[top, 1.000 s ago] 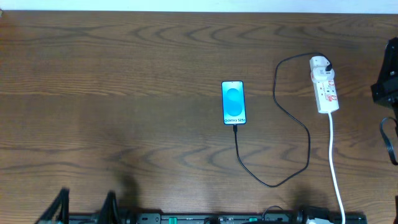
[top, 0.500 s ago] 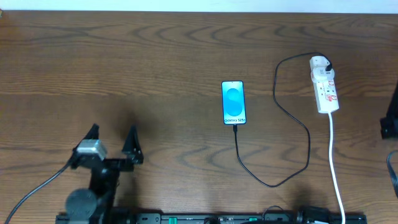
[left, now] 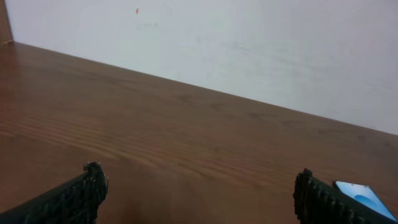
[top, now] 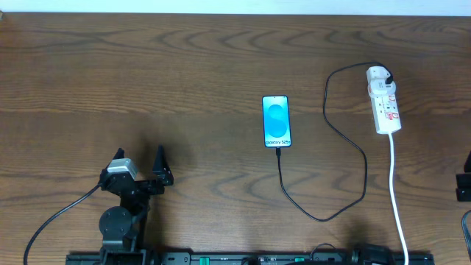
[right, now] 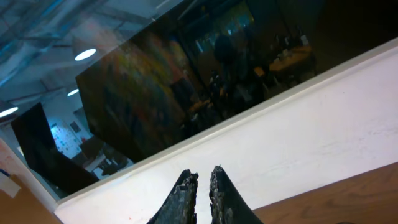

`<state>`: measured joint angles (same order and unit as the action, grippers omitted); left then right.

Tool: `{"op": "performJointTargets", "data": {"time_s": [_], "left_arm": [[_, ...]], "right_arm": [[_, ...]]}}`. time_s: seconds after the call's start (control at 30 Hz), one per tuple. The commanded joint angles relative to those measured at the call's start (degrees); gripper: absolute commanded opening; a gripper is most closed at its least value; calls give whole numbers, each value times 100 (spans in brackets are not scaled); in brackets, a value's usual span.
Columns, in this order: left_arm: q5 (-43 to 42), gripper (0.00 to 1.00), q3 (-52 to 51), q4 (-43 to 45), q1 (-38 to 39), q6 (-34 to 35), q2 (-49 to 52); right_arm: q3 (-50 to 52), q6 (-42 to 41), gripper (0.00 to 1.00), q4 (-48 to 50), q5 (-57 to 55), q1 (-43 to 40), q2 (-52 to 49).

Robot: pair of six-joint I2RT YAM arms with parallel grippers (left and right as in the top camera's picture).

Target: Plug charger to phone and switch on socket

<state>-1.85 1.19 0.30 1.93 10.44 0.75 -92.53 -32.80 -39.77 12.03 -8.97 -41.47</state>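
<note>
The phone (top: 277,121) lies face up at the table's middle, its screen lit light blue. The charger (top: 324,213), a thin black cable, runs from the phone's bottom edge, loops right and goes up to its black plug (top: 388,74) at the far end of the socket (top: 385,105), a white power strip. My left gripper (top: 140,166) is open and empty at the front left, far from the phone; in the left wrist view (left: 199,190) a corner of the phone (left: 364,191) shows at the right. My right gripper (right: 204,177) is shut and empty, pointing up at the wall.
The strip's thick white cord (top: 395,191) runs down to the front edge. Part of the right arm (top: 464,184) shows at the far right edge. A black rail (top: 257,258) lies along the table's front. A white wall (left: 249,43) stands behind the table.
My left arm has come into view at the front left and moved slightly right and back. The right arm has drawn down along the right edge. Phone, cable and strip have not moved.
</note>
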Motion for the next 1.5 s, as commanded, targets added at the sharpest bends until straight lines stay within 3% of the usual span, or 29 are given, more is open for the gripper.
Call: {"op": "performJointTargets", "data": {"time_s": [0.0, 0.8, 0.9, 1.0, 1.13, 1.27, 1.33, 1.47], "left_arm": [[129, 97, -98, -9, 9, -103, -35], [125, 97, -96, -433, 9, -98, 33], [125, 97, -96, -433, 9, -98, 33], [125, 97, -96, -433, 9, -98, 33], [125, 97, -96, -433, 9, -98, 33], [125, 97, -96, -433, 9, -98, 33], [127, 98, -96, -433, 9, -98, 33], [125, 97, -96, -433, 9, -98, 33]], "right_arm": [[-4, 72, 8, 9, 24, 83, 28], [-4, 72, 11, 15, 35, 83, 28], [-4, 74, 16, 68, 33, 83, 28], [-4, 74, 24, 243, 33, 83, 28], [-4, 74, 44, 520, 17, 83, 28], [-4, 72, 74, 741, -9, 83, 28], [-4, 72, 99, 721, -7, 83, 28], [-4, 72, 99, 267, -7, 83, 28]]}}
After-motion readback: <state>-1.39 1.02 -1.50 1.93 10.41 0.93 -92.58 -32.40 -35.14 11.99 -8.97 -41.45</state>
